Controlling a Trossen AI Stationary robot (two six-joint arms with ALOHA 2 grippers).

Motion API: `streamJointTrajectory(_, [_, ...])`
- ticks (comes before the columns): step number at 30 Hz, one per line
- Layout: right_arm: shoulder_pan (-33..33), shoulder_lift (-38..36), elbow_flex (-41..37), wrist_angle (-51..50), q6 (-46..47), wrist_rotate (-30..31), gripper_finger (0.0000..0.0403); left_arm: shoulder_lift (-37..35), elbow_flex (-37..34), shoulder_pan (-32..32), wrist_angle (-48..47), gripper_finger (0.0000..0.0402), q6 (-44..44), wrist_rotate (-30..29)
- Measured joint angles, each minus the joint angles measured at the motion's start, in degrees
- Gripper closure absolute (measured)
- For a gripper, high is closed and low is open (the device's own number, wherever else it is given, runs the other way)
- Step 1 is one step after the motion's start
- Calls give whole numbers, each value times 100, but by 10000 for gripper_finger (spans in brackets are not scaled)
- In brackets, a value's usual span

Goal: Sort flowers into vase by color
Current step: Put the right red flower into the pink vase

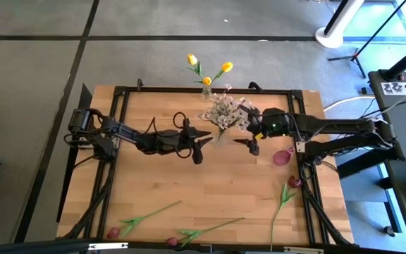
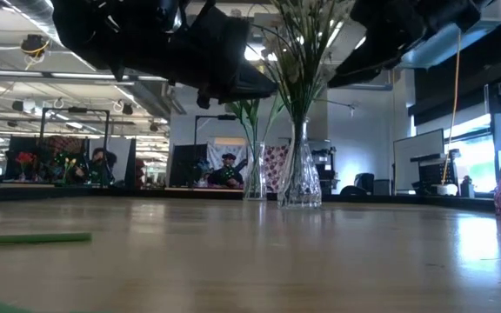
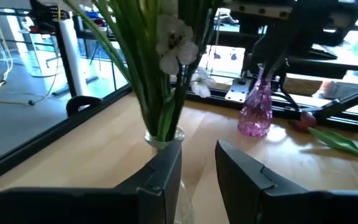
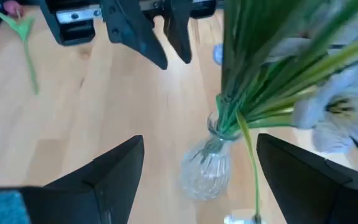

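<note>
A clear glass vase stands mid-table and holds a spray of white-pink blossoms; it also shows in the low view. My left gripper is nearly closed just left of it, with the vase rim by one finger. My right gripper is open wide just right of it, looking down on the vase. A second clear vase at the far edge holds yellow tulips. Dark red tulips lie flat at the near edge and at the right.
An empty pink glass vase stands right of my right gripper and shows in the left wrist view. A black frame runs round the tabletop. Bare wood lies between the vases and the tulips at the near edge.
</note>
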Motion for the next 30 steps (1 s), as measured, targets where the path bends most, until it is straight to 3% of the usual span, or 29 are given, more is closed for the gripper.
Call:
streamJointTrajectory(4, [387, -370, -2, -340, 237, 56, 91, 0, 0, -161, -17, 306, 82, -12])
streamJointTrajectory(10, [1778, -592, 0, -472, 1266, 701, 91, -75, 0, -525, -87, 306, 79, -406])
streamJointTrajectory(17, [3771, -91, 0, -383, 3579, 2190, 94, -125, 4, -976, -106, 306, 14, -431])
streamJointTrajectory(21, [4741, 484, 0, 17, 5209, 2696, 113, -125, 4, -1330, -126, 306, -21, -404])
streamJointTrajectory(26, [5462, 1269, 0, 415, 7122, 2671, 151, -123, 4, -1858, -157, 306, -173, -400])
streamJointTrajectory(30, [5783, 1744, 0, 443, 8765, 1991, 186, -122, 4, -2298, -198, 306, -391, -415])
